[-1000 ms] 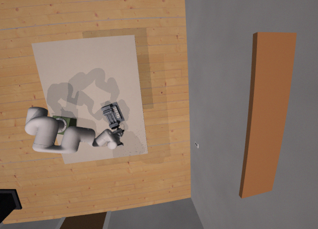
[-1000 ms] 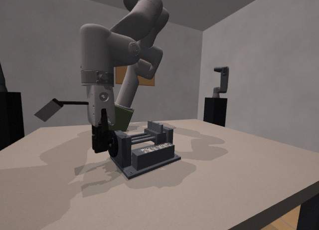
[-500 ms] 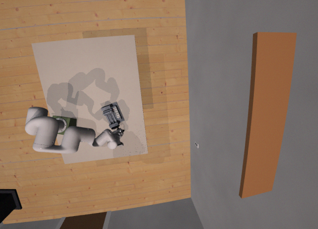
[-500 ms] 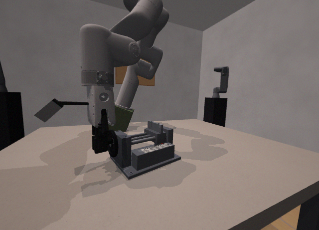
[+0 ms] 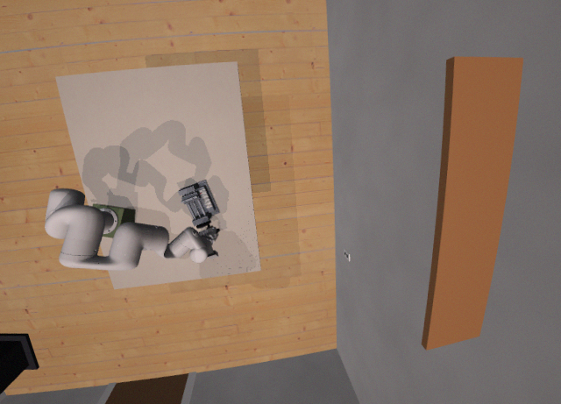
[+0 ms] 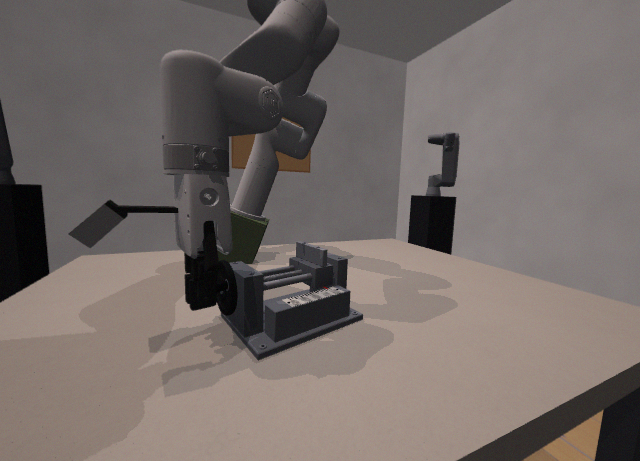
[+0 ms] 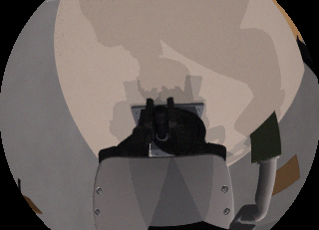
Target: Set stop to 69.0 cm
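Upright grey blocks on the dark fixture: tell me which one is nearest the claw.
The end block right behind the black handwheel, which the claw grips. The carriage block along the rods and the far end block stand farther away.

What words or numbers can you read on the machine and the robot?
None can be read.
Scale strip on the dark block of the stop fixture: small light marks and a red one, too small to read.
Round emblem on the arm's joint: too blurred to read.
The gripper, shut on the handwheel, shows no writing.
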### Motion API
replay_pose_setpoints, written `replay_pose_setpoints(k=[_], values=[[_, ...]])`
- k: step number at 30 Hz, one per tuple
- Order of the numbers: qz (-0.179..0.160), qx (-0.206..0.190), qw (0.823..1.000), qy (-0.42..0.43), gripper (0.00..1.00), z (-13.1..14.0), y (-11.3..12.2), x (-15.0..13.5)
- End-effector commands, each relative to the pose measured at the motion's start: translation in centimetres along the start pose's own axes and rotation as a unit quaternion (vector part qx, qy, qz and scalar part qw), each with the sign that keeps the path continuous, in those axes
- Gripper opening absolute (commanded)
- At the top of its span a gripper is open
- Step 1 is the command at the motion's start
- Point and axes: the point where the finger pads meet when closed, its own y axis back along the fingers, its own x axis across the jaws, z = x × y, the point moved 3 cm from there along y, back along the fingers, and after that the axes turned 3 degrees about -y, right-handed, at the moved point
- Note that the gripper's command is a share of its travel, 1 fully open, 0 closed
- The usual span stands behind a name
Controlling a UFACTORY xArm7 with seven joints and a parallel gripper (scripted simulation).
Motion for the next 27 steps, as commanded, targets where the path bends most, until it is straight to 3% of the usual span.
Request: replay_pose_setpoints(k=[1, 27], values=[[-0.001, 0.001, 1.000, -0.001, 0.06, -0.1, 0.0, -0.1], [-0.001, 0.001, 1.000, -0.001, 0.06, -0.1, -1.4, -0.3]])
